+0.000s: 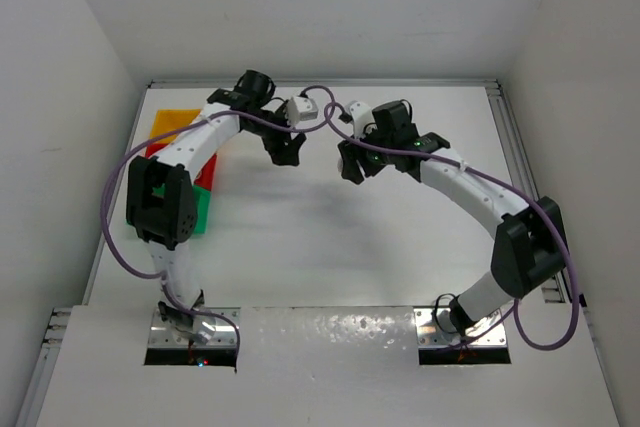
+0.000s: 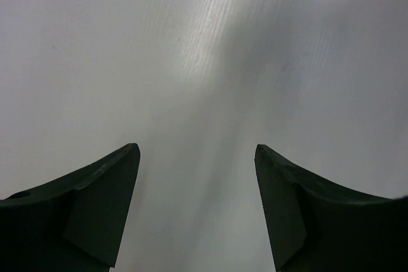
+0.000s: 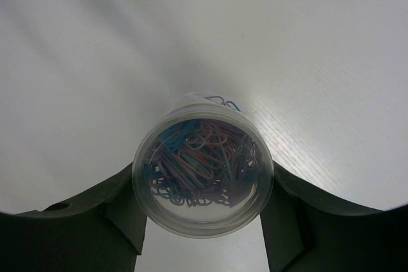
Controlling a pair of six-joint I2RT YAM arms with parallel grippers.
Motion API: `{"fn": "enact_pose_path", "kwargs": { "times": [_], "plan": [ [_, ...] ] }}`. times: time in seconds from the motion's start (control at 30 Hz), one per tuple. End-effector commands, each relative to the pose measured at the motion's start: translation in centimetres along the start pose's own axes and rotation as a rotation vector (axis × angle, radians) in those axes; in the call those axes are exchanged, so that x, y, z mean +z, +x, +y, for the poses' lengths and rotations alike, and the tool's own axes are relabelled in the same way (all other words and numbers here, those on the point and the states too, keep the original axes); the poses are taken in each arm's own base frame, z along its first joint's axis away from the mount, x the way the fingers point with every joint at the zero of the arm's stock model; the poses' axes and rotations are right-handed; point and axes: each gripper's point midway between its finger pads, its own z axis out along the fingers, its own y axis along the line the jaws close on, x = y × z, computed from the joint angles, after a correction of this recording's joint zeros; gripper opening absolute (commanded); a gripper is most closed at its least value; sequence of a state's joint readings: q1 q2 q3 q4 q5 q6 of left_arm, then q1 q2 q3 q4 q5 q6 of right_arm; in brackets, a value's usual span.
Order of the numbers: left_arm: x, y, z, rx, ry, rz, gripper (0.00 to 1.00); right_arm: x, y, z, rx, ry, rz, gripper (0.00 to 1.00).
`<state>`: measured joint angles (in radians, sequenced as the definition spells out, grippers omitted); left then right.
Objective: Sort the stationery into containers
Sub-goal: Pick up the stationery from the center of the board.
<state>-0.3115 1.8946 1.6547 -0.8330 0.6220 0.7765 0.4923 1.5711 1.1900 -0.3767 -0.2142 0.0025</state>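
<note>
My right gripper is shut on a clear round tub of coloured paper clips; its fingers press both sides of the tub over the white table. In the top view the right gripper is at mid-table. My left gripper is open and empty above bare table, and in the top view it hangs just left of the right one. The yellow-orange bin, red bin and green bin stand in a row at the left, partly hidden by the left arm. The rings and capsule pieces are out of view.
White walls enclose the table on three sides. Purple cables loop off both arms. The left arm's elbow overhangs the bins. The right arm arches across the right half of the table.
</note>
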Motion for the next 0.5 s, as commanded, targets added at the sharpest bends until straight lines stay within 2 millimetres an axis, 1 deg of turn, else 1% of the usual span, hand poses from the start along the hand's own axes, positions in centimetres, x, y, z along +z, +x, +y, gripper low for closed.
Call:
{"fn": "enact_pose_path", "kwargs": {
  "times": [0.0, 0.03, 0.07, 0.1, 0.13, 0.17, 0.2, 0.23, 0.27, 0.3, 0.33, 0.37, 0.4, 0.43, 0.47],
  "plan": [
    [-6.0, -1.6, 2.3, 0.394, -0.063, -0.056, 0.71, -1.3, -0.6, 0.6, -0.013, -0.026, -0.022, 0.13],
    [-6.5, -2.4, 1.5, 0.634, -0.004, -0.108, 0.76, -2.0, -1.2, 0.8, -0.023, -0.023, -0.052, 0.13],
    [-7.1, -1.3, -0.9, 0.682, 0.088, -0.112, 0.80, -2.2, -1.2, 1.2, -0.036, -0.028, -0.062, 0.13],
    [-7.3, -1.5, -2.0, 0.744, 0.123, -0.141, 0.83, -2.3, -1.0, 1.7, -0.052, -0.035, -0.071, 0.13],
    [-7.2, -2.3, -3.6, 0.785, 0.161, -0.220, 0.87, -2.8, -1.3, 2.1, -0.067, -0.039, -0.088, 0.13],
    [-6.6, -3.2, -4.8, 0.792, 0.189, -0.259, 0.87, -2.9, -1.3, 2.6, -0.079, -0.046, -0.095, 0.13],
    [-6.2, -3.9, -5.7, 0.785, 0.208, -0.288, 0.85, -3.0, -1.2, 2.7, -0.077, -0.045, -0.097, 0.13],
    [-5.6, -4.5, -6.7, 0.654, 0.244, -0.314, 0.81, -3.1, -1.1, 2.7, -0.072, -0.032, -0.092, 0.13],
    [-5.0, -6.2, -6.7, 0.626, 0.232, -0.356, 0.79, -3.2, -1.1, 2.8, -0.074, -0.019, -0.090, 0.13],
    [-4.4, -5.9, -7.6, 0.363, 0.277, -0.349, 0.77, -3.2, -0.8, 2.6, -0.073, 0.001, -0.076, 0.13],
    [-4.6, -6.7, -8.3, 0.257, 0.306, -0.395, 0.77, -3.1, -0.6, 2.1, -0.083, 0.060, -0.069, 0.13],
    [-3.9, -6.5, -8.4, 0.049, 0.328, -0.413, 0.78, -3.1, -0.3, 2.3, -0.057, 0.078, -0.084, 0.13],
    [-4.6, -8.4, -7.8, 0.143, 0.291, -0.475, 0.78, -3.0, -0.2, 2.4, -0.061, 0.094, -0.097, 0.13],
    [-4.1, -6.9, -9.2, -0.109, 0.321, -0.430, 0.81, -3.0, -0.3, 2.9, -0.070, 0.098, -0.114, 0.13],
    [-3.8, -8.3, -8.7, -0.126, 0.276, -0.481, 0.83, -3.1, 0.1, 3.0, -0.061, 0.113, -0.127, 0.13]
  ]
}}
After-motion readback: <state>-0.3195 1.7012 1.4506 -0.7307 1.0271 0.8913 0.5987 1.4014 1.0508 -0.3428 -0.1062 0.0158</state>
